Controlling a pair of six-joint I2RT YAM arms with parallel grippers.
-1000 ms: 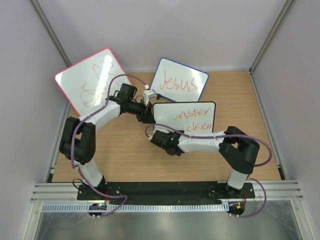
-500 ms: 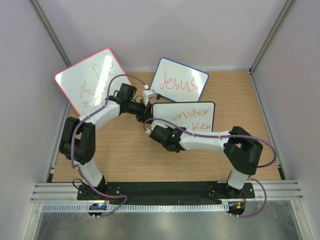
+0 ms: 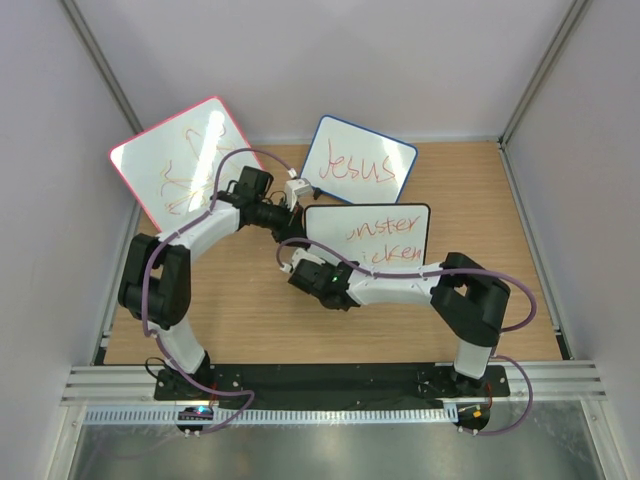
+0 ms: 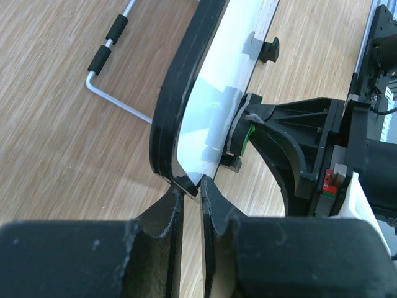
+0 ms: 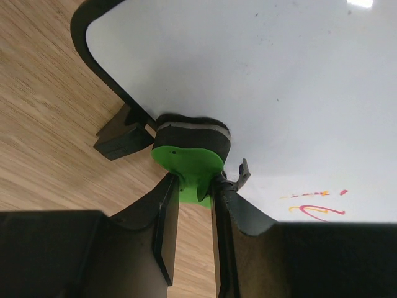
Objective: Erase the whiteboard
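The black-framed whiteboard [image 3: 385,222] stands on the wooden table with red and yellow writing on its right part. My left gripper [image 3: 298,231] is shut on its left corner; in the left wrist view the fingertips [image 4: 175,197] pinch the black frame [image 4: 180,93]. My right gripper [image 3: 303,263] is shut on a green eraser [image 5: 188,162] with a black felt pad, which is pressed on the board [image 5: 267,68] near its lower left corner, just above a black foot [image 5: 123,138]. The left part of the board is white. A little red and yellow writing [image 5: 313,210] shows to the eraser's right.
A pink-red-framed board [image 3: 185,160] with scribbles leans at the back left. A blue-framed board reading "Jesus" [image 3: 358,165] stands behind the black-framed one. A bent wire stand [image 4: 108,59] lies on the table. Grey walls close in the left, back and right sides.
My right gripper has slid the eraser to the left along the lower part of the board, to its lower left corner. My left gripper has kept its hold on the frame.
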